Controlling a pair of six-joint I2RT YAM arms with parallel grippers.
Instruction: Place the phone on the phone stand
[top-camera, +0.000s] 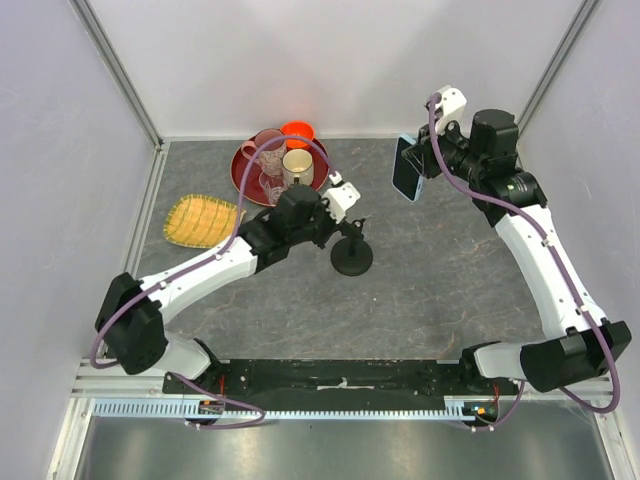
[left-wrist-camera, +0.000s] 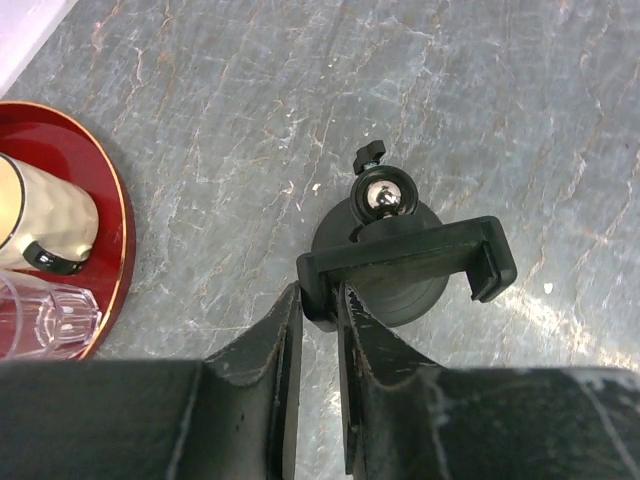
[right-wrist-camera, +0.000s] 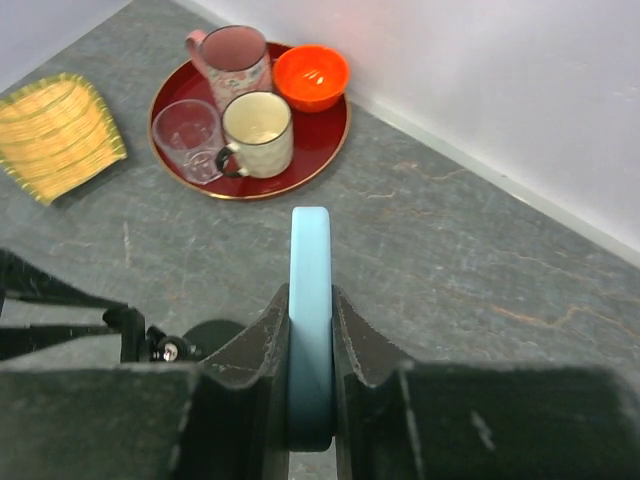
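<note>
- Left gripper (left-wrist-camera: 318, 298) clamped on the stand's (left-wrist-camera: 400, 262) cradle, centre of top view.
- Right gripper (right-wrist-camera: 309, 297) clamped on the phone (right-wrist-camera: 310, 240), edge-up, upper right.

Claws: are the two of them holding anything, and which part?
The right claw pinches the phone by its two flat faces. The left claw grips the stand by one end of its cradle.

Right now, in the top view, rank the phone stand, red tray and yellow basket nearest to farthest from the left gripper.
1. phone stand, held in the left gripper.
2. red tray, just behind.
3. yellow basket, far left.
</note>
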